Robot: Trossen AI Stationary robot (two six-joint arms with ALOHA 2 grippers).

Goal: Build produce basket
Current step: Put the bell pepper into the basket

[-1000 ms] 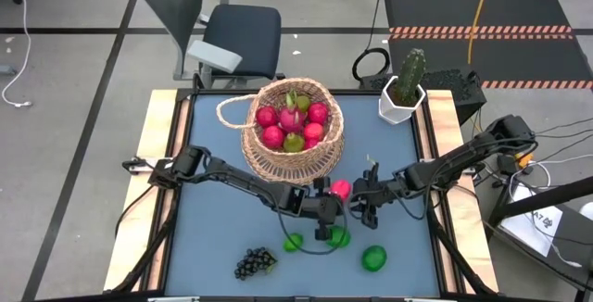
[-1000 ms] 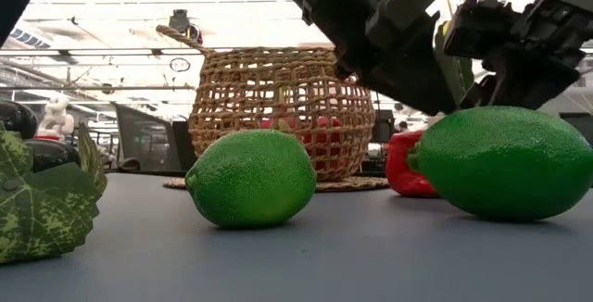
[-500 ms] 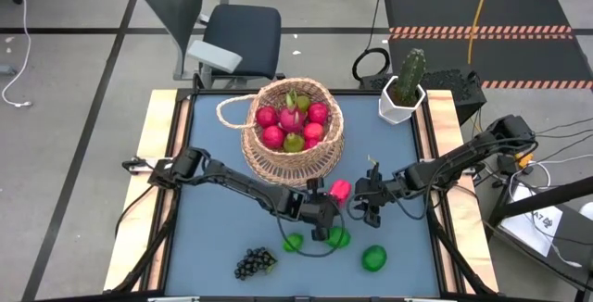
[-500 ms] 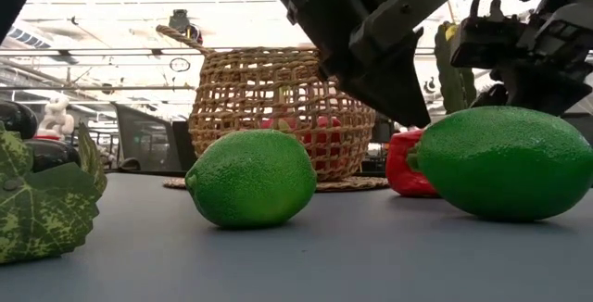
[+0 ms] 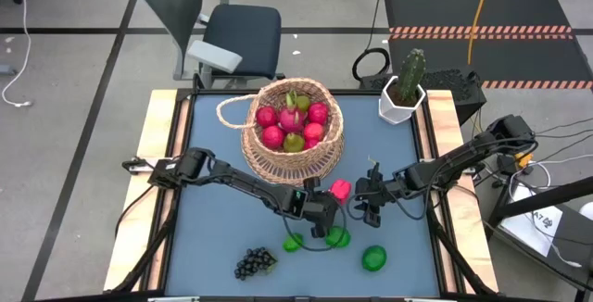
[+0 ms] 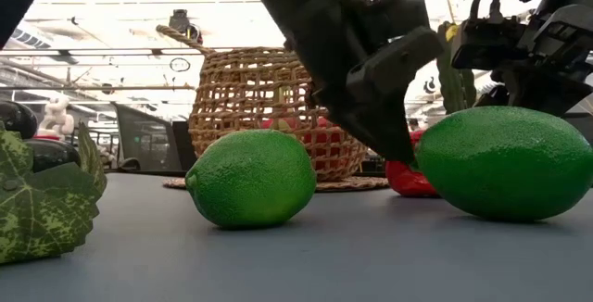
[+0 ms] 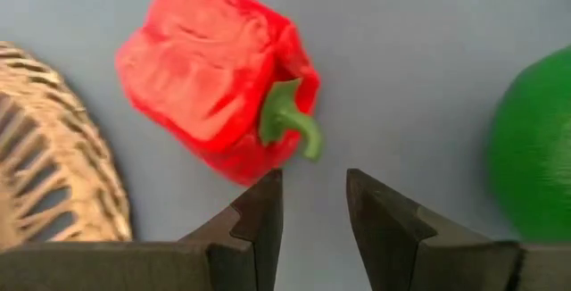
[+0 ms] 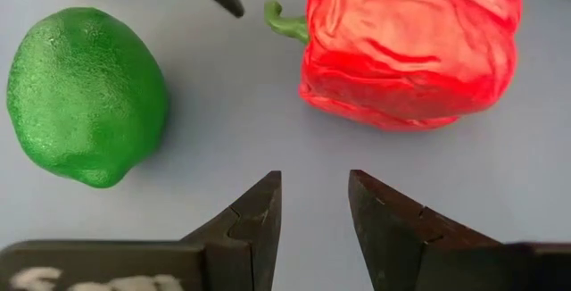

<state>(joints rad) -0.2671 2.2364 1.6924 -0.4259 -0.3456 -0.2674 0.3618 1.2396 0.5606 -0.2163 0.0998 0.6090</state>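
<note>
The woven basket (image 5: 292, 133) stands at the table's far middle, with red and green produce (image 5: 291, 122) inside. A red pepper (image 5: 340, 189) lies on its side on the blue table just near of the basket, its green stem (image 7: 290, 123) pointing at my left gripper. My left gripper (image 5: 324, 217) (image 7: 314, 193) slants down close to the stem end, open by a narrow gap with nothing in it. My right gripper (image 5: 368, 202) (image 8: 314, 197) hangs open on the pepper's (image 8: 410, 45) right. Three limes (image 5: 293, 243) (image 5: 338, 238) (image 5: 373, 257) and a dark grape bunch (image 5: 255, 263) lie near the front edge.
A white pot with a cactus (image 5: 400, 89) stands at the far right corner. The basket's looped handle (image 5: 232, 112) sticks out toward the left. In the low view a lime (image 6: 252, 177) and a bigger lime (image 6: 505, 161) flank my left arm, and the grape leaf (image 6: 42, 200) is at the left.
My left gripper has gone down toward the table beside the red pepper and has turned at the wrist. Its gap looks the same. The pepper, the limes and the basket have kept their places.
</note>
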